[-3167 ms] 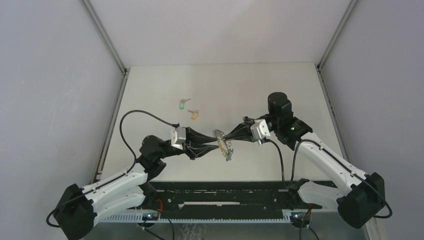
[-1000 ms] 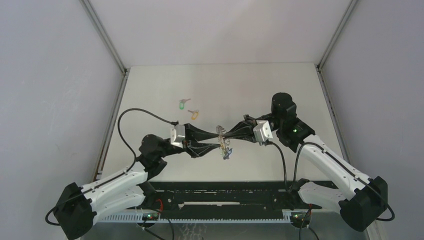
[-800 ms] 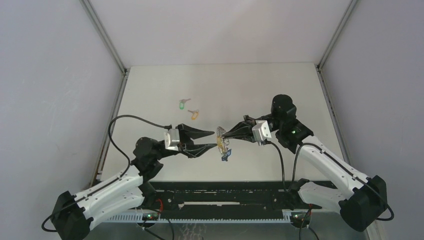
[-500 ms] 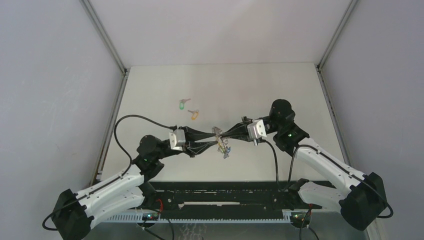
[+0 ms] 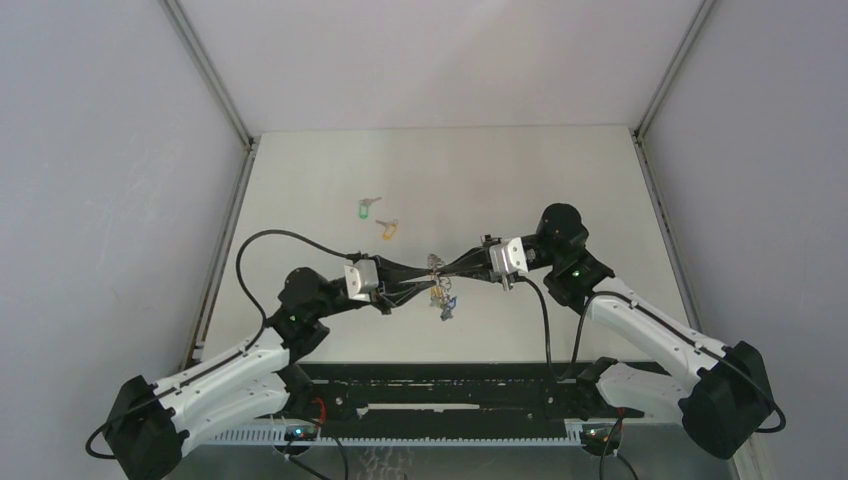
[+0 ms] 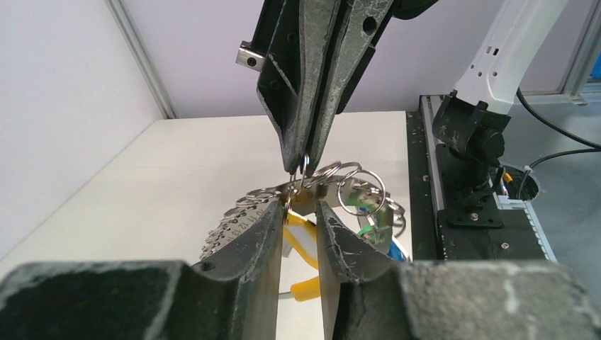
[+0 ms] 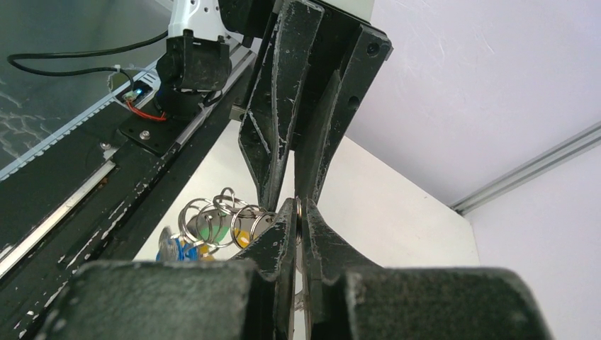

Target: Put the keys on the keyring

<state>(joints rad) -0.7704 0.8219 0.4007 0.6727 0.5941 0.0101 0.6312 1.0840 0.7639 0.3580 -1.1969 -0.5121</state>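
The keyring (image 5: 441, 297) hangs above the table's middle as a bunch of silver rings (image 7: 212, 216) with yellow, green and blue tags. My right gripper (image 5: 441, 267) is shut on one thin ring of it, which shows edge-on between the pads (image 7: 298, 205). My left gripper (image 5: 430, 270) meets it tip to tip from the left. In the left wrist view its jaws (image 6: 301, 209) stand a narrow gap apart just under that ring, and a yellow tag (image 6: 301, 237) shows through the gap. Two keys lie on the table: a green-tagged one (image 5: 367, 209) and an orange-tagged one (image 5: 387, 229).
A numbered metal gauge strip (image 6: 237, 223) of the bunch rests over my left finger. The black rail (image 5: 450, 385) runs along the near table edge. Walls stand on the left, right and back.
My left gripper drew back with wide jaws, then came in again to the ring, and its jaws narrowed. The right gripper stayed shut on the ring and shifted slightly left.
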